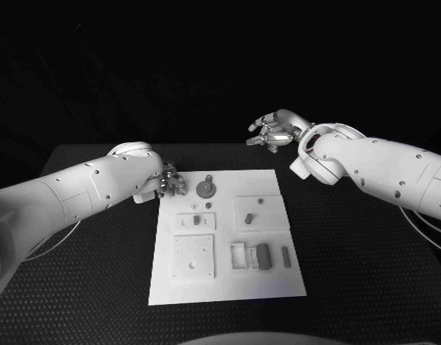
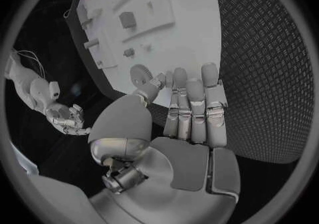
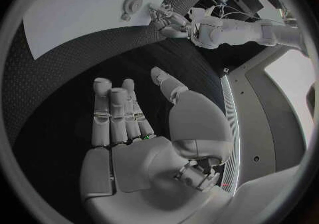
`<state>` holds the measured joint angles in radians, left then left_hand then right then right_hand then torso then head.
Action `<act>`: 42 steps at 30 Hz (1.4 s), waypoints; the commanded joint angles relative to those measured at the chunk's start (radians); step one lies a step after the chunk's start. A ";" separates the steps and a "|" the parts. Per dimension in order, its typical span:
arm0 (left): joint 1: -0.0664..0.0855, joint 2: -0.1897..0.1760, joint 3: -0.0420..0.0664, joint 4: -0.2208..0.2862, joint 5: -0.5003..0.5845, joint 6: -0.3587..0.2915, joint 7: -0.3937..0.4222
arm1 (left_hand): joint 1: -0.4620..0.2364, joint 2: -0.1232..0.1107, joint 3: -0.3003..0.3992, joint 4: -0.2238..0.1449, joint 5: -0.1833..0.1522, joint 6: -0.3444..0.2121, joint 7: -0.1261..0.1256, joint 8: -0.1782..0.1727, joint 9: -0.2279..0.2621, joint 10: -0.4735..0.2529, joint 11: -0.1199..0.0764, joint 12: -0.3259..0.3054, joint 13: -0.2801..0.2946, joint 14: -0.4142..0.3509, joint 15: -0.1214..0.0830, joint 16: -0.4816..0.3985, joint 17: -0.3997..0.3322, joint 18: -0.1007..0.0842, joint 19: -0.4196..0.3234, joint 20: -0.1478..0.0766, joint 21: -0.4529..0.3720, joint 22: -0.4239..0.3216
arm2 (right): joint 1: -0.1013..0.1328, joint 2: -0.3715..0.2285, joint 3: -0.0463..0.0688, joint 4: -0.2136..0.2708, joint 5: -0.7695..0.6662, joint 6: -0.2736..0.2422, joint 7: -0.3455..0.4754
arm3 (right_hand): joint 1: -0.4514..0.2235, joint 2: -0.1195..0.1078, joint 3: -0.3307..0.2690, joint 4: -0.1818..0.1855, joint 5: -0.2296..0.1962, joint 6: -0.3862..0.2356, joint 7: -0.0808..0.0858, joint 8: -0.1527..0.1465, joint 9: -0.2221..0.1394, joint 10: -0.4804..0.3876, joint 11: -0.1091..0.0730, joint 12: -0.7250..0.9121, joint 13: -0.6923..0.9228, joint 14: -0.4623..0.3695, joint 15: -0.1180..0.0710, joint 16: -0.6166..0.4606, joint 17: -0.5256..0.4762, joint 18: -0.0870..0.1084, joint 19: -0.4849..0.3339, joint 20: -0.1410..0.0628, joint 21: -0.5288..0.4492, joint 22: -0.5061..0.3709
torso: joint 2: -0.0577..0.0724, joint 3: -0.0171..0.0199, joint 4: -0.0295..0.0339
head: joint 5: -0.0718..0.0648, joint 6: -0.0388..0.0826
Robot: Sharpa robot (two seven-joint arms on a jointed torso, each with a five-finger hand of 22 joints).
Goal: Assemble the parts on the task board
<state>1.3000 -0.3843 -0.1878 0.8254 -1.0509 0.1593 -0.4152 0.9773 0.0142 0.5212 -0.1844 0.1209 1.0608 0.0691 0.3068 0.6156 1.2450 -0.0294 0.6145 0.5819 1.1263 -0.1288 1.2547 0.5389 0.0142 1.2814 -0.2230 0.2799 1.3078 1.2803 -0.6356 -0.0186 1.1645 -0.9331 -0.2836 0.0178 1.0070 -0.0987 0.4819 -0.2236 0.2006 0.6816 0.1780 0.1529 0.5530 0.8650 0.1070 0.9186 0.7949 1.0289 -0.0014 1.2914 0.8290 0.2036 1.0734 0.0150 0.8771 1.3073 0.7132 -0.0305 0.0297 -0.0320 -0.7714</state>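
The white board [image 1: 225, 237] lies in the middle of the black table [image 1: 365, 251], and the small parts sit on it. The left hand [image 1: 171, 181] hangs at the board's far left corner, fingers straight and side by side, holding nothing; its fingertips [image 2: 189, 83] are just beside the round disc [image 1: 206, 188] that lies near the board's far edge. The right hand [image 1: 273, 131] is raised beyond the board's far right corner, well apart from it, fingers loosely spread and empty. On the board, a square block [image 1: 193, 257] sits toward the near left, and small upright parts [image 1: 264, 255] stand in a row to its right.
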 commanded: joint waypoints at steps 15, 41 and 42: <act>0.010 -0.133 0.005 0.198 0.139 -0.136 -0.024 | 0.004 0.022 0.010 -0.019 0.011 0.026 0.003 0.009 0.020 0.024 -0.005 -0.011 -0.001 0.014 -0.008 0.010 0.004 -0.005 0.015 -0.006 0.011 0.023 | 0.000 -0.002 0.000 -0.017 -0.001 0.017 0.003 | -0.007 0.004 0.001 0.005 0.003 -0.001 0.043 0.006 -0.002 -0.006 0.001 0.007 -0.003 -0.006 0.000 0.005 -0.002 0.058 0.000 -0.006 -0.006 0.017 | -0.002 0.0007 0.0083 | 0.001 0.004; 0.019 -0.307 -0.050 0.545 0.075 -0.203 -0.098 | -0.021 0.012 0.027 -0.043 0.124 0.048 -0.008 0.016 0.031 0.056 -0.016 -0.015 0.008 0.038 -0.021 0.022 0.012 -0.009 0.037 -0.018 0.030 0.023 | -0.006 -0.001 0.000 -0.027 0.000 0.023 0.003 | -0.008 0.006 0.001 0.006 0.003 0.000 0.043 0.007 -0.002 -0.006 0.001 0.009 -0.005 -0.007 -0.001 0.006 -0.003 0.058 0.000 -0.006 -0.006 0.018 | -0.004 -0.0014 0.0190 | 0.010 0.003; 0.018 -0.305 -0.050 0.545 0.075 -0.204 -0.101 | -0.021 0.012 0.027 -0.043 0.125 0.048 -0.008 0.016 0.031 0.057 -0.016 -0.015 0.008 0.038 -0.021 0.022 0.012 -0.009 0.037 -0.018 0.031 0.023 | -0.006 -0.002 0.000 -0.027 0.000 0.023 0.003 | -0.008 0.006 0.001 0.006 0.003 0.000 0.043 0.007 -0.002 -0.006 0.001 0.009 -0.005 -0.007 -0.001 0.006 -0.003 0.058 0.000 -0.006 -0.006 0.018 | -0.003 -0.0007 0.0183 | 0.012 0.003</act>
<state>1.3174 -0.6944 -0.2397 1.3665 -0.9716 -0.0324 -0.4965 0.9635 0.0272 0.5243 -0.2016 0.2430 1.0936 0.0554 0.3072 0.6153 1.2760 -0.0275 0.6029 0.5884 1.1456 -0.1271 1.2705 0.5496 0.0139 1.3053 -0.2287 0.3069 1.3073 1.2752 -0.6364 -0.0188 1.1363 -0.9326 -0.2743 0.0172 1.0041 -0.0958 0.4817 -0.2234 0.2006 0.6813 0.1767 0.1568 0.5523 0.8650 0.1070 0.9243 0.7919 1.0293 -0.0018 1.2914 0.8272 0.2040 1.0717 0.0167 0.8771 1.3073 0.7094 -0.0329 0.0496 -0.0230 -0.7678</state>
